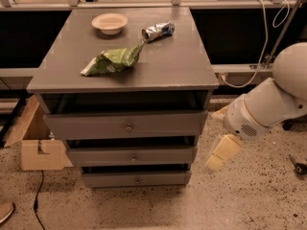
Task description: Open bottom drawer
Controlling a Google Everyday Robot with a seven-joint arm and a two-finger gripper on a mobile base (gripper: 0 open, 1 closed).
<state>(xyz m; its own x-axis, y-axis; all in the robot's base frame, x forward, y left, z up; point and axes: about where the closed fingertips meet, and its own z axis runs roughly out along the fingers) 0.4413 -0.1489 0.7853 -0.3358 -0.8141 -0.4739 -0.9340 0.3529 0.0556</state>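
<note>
The bottom drawer [136, 178] is the narrowest grey front at the foot of the cabinet, with a small round knob [138, 180] at its centre. It sits shut, just above the speckled floor. Above it are the mid-sized drawer [133, 155] and the widest top drawer [127, 125]. My white arm [271, 104] reaches in from the right. The gripper [218, 158] hangs low to the right of the cabinet, about level with the middle drawer, apart from all three fronts.
On the cabinet top [168, 66] lie a green chip bag [111, 61], a cream bowl [110, 23] and a crushed can [158, 30]. A cardboard box [36, 140] stands at the cabinet's left. Cables [261, 42] hang at the back right.
</note>
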